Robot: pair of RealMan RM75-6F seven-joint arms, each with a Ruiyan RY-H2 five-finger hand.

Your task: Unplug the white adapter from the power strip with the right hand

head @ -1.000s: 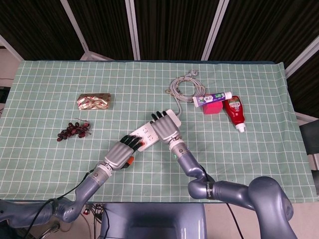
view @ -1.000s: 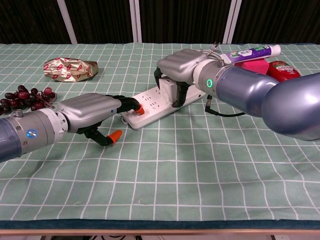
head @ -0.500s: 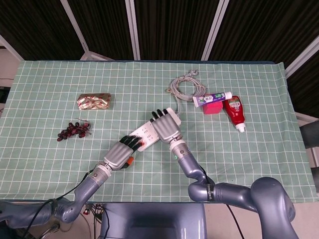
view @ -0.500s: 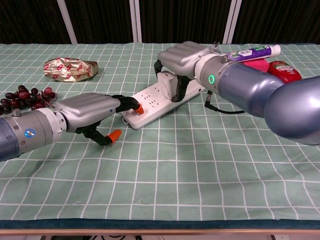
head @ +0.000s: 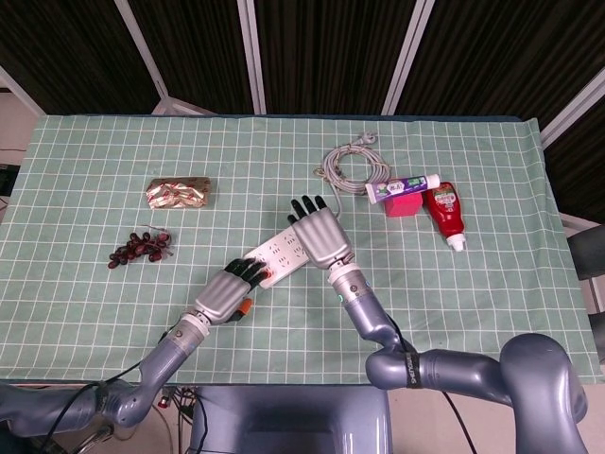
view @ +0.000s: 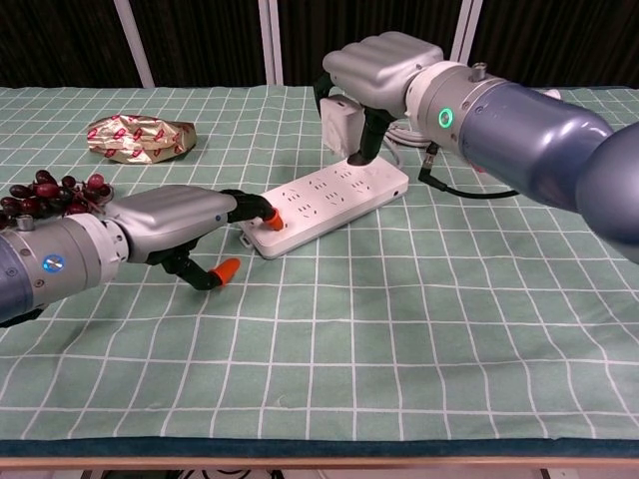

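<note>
Now your right hand (view: 384,70) grasps the white adapter (view: 341,124) clear above the power strip's (view: 329,200) far end, while your left hand (view: 185,222) presses the strip's near end, holding nothing.

Table (head: 85,312): standing under a pale green cloth with a white grid, reaching to every edge.
Back wall (head: 321,47): showing dark ribbed panels behind the far edge.
Frame posts (head: 248,52): running white between the panels.
Floor (head: 14,118): showing pale past the left edge.
Light: falling evenly.
</note>
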